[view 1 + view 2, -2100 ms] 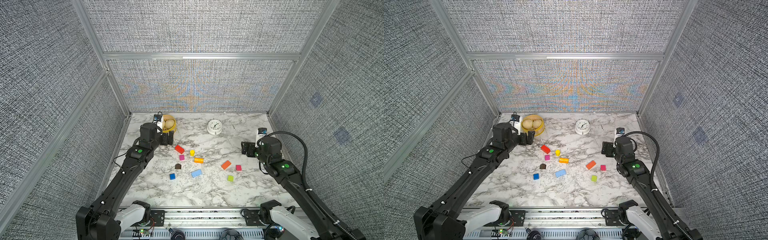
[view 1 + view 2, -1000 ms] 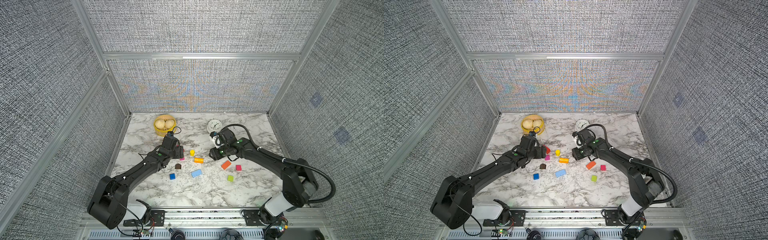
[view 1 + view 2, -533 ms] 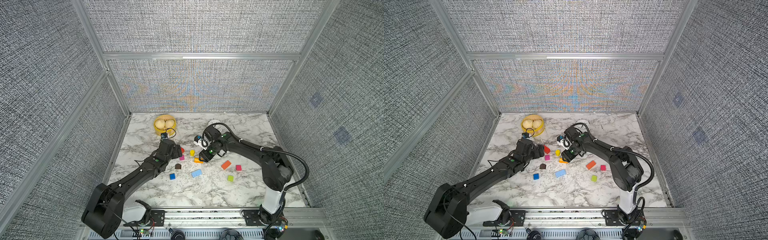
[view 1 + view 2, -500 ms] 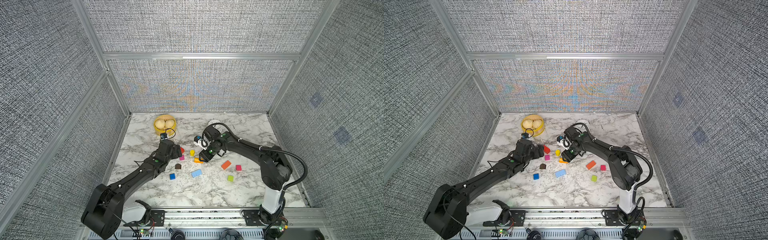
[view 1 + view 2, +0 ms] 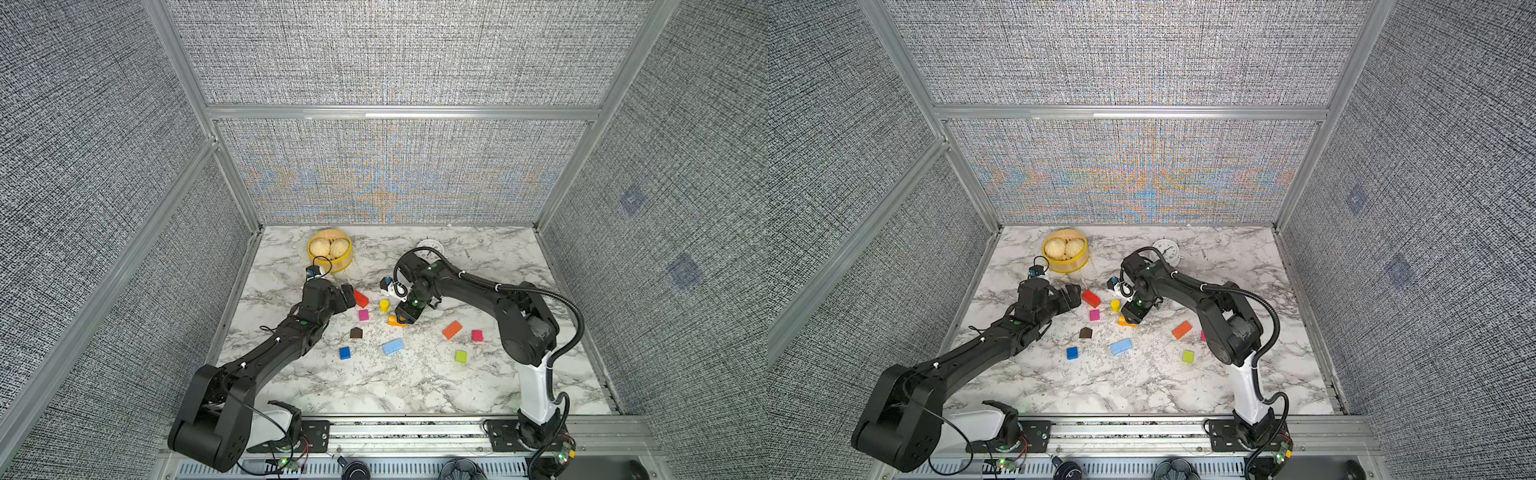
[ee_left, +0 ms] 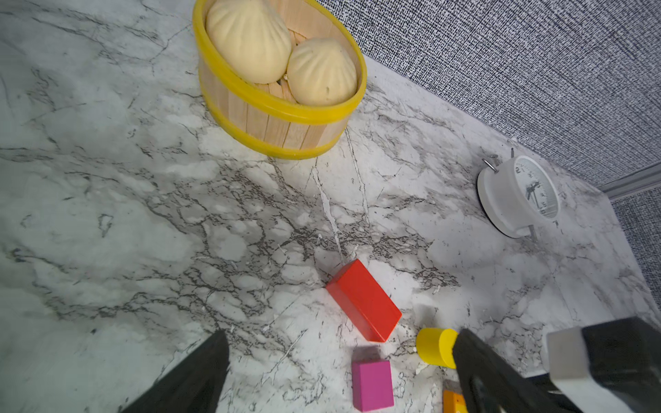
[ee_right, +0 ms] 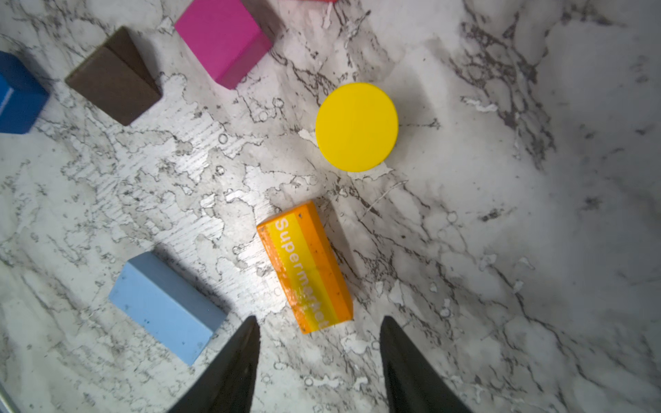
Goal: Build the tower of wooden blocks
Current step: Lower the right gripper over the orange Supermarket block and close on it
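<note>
The wood blocks lie loose and apart on the marble table [image 5: 415, 386]; no tower shows in any view. My left gripper [image 5: 348, 293] [image 6: 343, 336] is open wide, with the red brick [image 5: 360, 299] [image 6: 363, 300] and a pink cube [image 6: 372, 384] just ahead of it. My right gripper [image 5: 405, 316] [image 7: 319, 321] is open, pointing down, its tips on either side of the near end of the orange lettered block [image 5: 395, 321] [image 7: 304, 264] without closing on it. A yellow cylinder [image 5: 384, 305] [image 7: 357, 127] stands beside it.
Around these are a brown house piece [image 5: 356, 332], a blue cube [image 5: 344, 353], a light-blue brick [image 5: 392, 346], an orange brick [image 5: 452, 329], a second pink cube [image 5: 477, 335] and a green cube [image 5: 460, 356]. The yellow bun basket [image 5: 330, 251] and white clock [image 5: 1165, 250] stand at the back.
The right arm has swung in from the table's side to the block cluster. The left gripper has come lower by the red brick. The right gripper has come down over the orange lettered block.
</note>
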